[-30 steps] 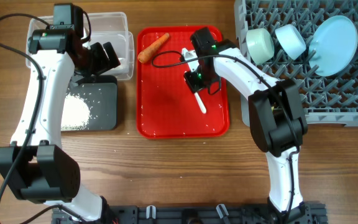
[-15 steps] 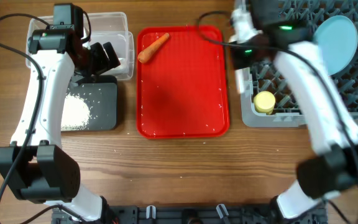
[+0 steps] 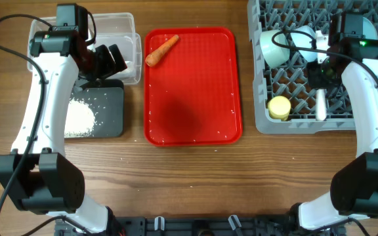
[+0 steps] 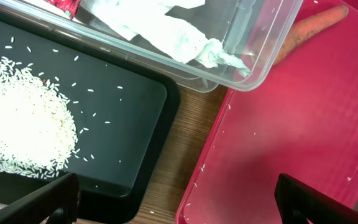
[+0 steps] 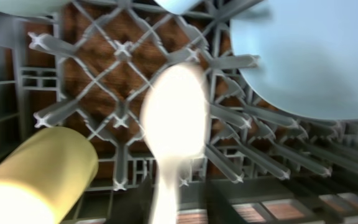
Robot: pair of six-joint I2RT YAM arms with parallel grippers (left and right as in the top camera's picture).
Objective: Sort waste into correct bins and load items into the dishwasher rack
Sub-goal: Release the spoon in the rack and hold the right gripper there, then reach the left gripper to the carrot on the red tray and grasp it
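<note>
Overhead view: within 1 s the right tool (image 3: 321, 84) has carried the spoon (image 3: 320, 106) off the red tray (image 3: 195, 98) to a position over the rack (image 3: 294, 88), near the cup (image 3: 279, 108). It is opening at the handle, and the spoon is being let go. The left tool (image 3: 110, 59), spread, is unmoved by the tub (image 3: 120, 25). Only the carrot (image 3: 161, 50) remains on the red tray, so loading is nearly complete but sorting is not.

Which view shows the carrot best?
Overhead: the whole carrot lies in plain sight near the red tray's far left corner. Left wrist shows only part of it, some behind the clear tub's corner. Right wrist shows only the rack, no carrot.
</note>
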